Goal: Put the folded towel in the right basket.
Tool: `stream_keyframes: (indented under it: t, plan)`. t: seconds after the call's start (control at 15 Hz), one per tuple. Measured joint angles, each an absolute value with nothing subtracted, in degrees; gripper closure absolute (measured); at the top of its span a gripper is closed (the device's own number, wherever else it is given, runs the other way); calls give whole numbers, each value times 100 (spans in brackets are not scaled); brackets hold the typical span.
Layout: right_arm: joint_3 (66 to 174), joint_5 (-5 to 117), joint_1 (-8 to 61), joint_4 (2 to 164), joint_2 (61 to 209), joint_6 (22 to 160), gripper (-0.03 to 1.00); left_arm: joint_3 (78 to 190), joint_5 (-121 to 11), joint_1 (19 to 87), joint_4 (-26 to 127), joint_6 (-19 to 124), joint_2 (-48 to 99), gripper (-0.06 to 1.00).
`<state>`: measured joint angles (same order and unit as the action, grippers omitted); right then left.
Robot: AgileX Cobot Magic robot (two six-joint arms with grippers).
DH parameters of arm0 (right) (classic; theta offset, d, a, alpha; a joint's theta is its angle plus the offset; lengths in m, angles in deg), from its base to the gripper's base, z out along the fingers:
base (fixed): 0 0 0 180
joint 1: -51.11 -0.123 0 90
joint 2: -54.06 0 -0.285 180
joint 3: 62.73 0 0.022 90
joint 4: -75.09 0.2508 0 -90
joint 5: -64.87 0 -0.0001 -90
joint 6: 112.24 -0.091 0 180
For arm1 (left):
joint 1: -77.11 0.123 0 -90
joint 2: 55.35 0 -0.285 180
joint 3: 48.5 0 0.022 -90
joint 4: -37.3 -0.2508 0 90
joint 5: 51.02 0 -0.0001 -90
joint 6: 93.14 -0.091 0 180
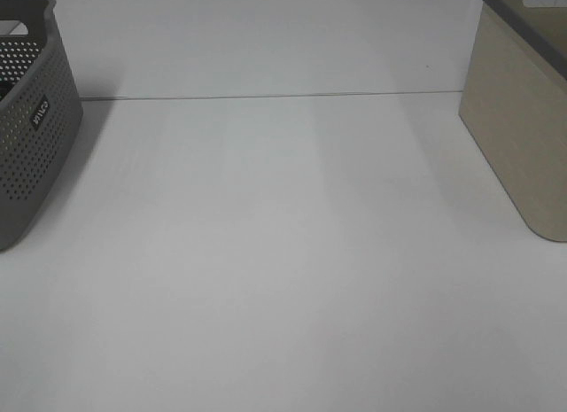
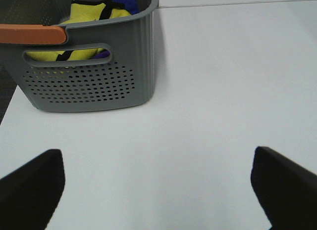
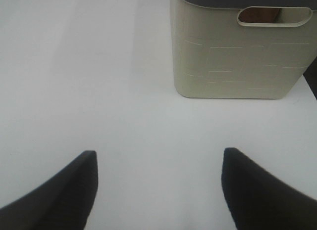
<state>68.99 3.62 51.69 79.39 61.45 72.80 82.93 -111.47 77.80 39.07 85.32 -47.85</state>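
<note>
The right basket (image 1: 518, 137) is beige with a dark grey rim and stands at the table's right edge. It also shows in the right wrist view (image 3: 233, 57), where something brownish shows through its handle slot (image 3: 260, 15). No folded towel lies on the table. My left gripper (image 2: 156, 156) is open and empty above bare table, near the left basket. My right gripper (image 3: 159, 152) is open and empty, a short way in front of the beige basket. Neither gripper shows in the exterior high view.
A grey perforated basket (image 1: 27, 137) stands at the table's left edge. In the left wrist view this basket (image 2: 94, 81) holds yellow cloth (image 2: 91, 15) and a bit of blue cloth (image 2: 126, 0), with an orange bar (image 2: 32, 33) on its rim. The white table (image 1: 283, 252) spans between the baskets.
</note>
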Motion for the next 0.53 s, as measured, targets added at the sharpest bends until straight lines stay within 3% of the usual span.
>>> stream_keyframes:
  t: [0.53]
  plan:
    - [6899, 362, 5169, 7939, 6145, 7280, 30, 8293, -11147, 7780, 3907, 8532, -4785, -3]
